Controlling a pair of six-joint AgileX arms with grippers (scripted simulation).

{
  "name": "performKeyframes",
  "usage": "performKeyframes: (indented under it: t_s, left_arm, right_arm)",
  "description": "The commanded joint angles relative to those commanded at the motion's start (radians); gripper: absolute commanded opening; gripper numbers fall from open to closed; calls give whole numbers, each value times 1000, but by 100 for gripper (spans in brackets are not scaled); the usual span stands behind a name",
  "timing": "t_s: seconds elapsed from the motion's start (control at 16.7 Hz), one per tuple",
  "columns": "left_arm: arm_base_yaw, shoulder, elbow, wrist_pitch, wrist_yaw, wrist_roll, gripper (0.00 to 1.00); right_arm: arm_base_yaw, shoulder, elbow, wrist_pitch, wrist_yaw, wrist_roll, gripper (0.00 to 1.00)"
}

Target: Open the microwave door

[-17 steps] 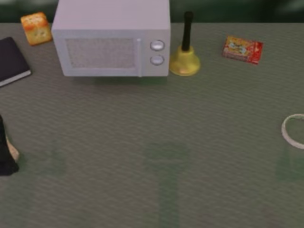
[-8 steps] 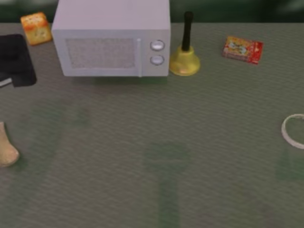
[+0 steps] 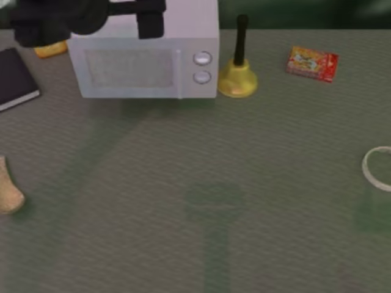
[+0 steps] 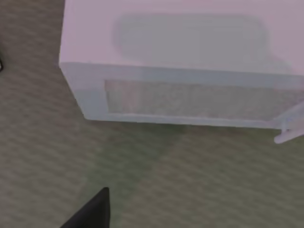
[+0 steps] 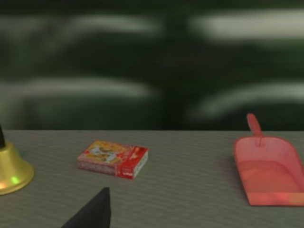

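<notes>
The white microwave [image 3: 143, 36] stands at the back left of the table. Its door [image 3: 129, 68] with the speckled grey window is shut, the thin bar handle [image 3: 179, 73] next to the two round knobs [image 3: 202, 67]. My left gripper [image 3: 153, 21] hovers over the microwave's top, open and holding nothing. The left wrist view looks down on the microwave [image 4: 180, 42], the door [image 4: 190, 102] and the handle end [image 4: 289, 128], with one dark fingertip [image 4: 97, 209] showing. My right gripper is outside the top view; one fingertip [image 5: 97, 209] shows in its wrist view, open and holding nothing.
A gold bell [image 3: 237, 76] with a black handle stands close to the microwave's right side. A red box [image 3: 311, 63] lies farther right, a black notebook [image 3: 15, 78] and an orange block [image 3: 52, 49] to the left. A white ring [image 3: 376, 168], a tan object [image 3: 7, 194] and a red dustpan [image 5: 268, 171] lie apart.
My left arm has swung from the table's left edge up to the back and now hangs over the microwave's top left. The door has not moved.
</notes>
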Motion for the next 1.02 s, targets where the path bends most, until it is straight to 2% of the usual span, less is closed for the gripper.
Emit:
performKeyframes:
  t_s: [0.3, 0.48, 1.02]
  left_arm:
    - [-96, 312, 339, -163, -43, -91, 100]
    - [-126, 412, 452, -209, -57, -121, 100]
    - [-120, 455, 457, -176, -54, -115, 100]
  right_arm:
    - [0, 0, 0, 0, 0, 0, 100]
    - [0, 0, 0, 0, 0, 0, 100]
    - [0, 0, 0, 0, 0, 0, 100]
